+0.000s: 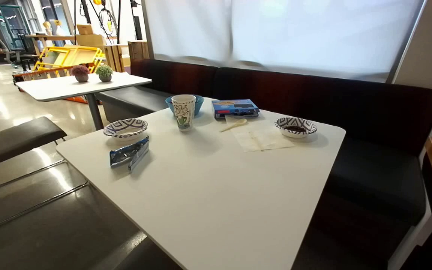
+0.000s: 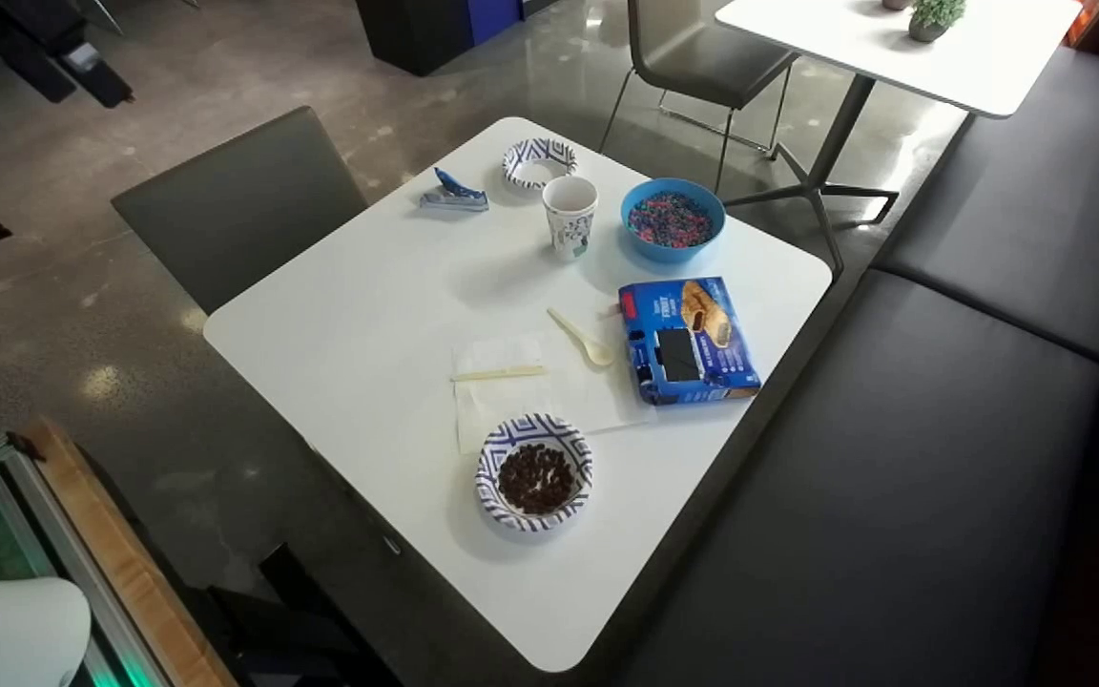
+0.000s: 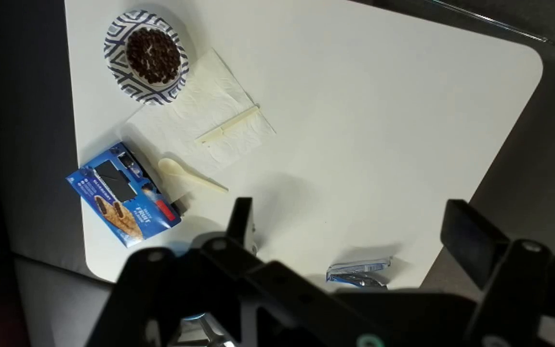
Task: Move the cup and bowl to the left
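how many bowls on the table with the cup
3: the blue bowl beside the cup, a patterned bowl near the blue wrapper, and a second patterned bowl, holding dark bits, by the napkin.

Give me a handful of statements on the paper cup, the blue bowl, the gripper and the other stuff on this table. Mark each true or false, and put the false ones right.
1. The paper cup stands upright on the table, apart from the blue bowl. True.
2. The blue bowl is empty. False: it holds small multicoloured pieces.
3. The gripper has its jaws open in the wrist view. True.
4. The gripper is clamped on the paper cup. False: both exterior views show the paper cup with nothing gripping it.
5. The pale spoon lies between the pale knife and the blue box. True.
6. The blue box stands on its edge. False: it lies flat.
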Tool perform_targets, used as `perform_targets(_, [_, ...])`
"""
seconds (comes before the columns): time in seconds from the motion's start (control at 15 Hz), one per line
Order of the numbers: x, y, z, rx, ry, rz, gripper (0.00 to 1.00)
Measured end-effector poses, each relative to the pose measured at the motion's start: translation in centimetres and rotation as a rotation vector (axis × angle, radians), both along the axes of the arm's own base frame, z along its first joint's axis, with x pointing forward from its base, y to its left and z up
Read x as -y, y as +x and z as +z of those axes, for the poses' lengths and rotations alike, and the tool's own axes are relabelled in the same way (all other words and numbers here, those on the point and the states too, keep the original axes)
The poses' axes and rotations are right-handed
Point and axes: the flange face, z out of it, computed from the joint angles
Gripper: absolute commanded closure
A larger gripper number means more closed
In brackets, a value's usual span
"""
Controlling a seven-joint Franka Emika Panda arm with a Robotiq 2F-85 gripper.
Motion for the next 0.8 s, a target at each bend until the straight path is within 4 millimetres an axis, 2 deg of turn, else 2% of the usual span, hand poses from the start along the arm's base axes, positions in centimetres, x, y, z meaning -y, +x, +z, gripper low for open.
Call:
perform_targets(0.2, [-0.2, 0.8, 0.5, 0.02, 0.015, 0.005, 0.0])
perform_targets(0.33, [-0.6, 2.5, 1.0, 0.049, 0.04, 0.016, 0.0])
perform_targets(0.53, [-0.9, 6.6, 1.7, 0.062, 0.088, 0.024, 0.0])
perform_targets(0.8, [0.5, 13.8, 1.5, 0.055, 0.141, 0.011, 0.0])
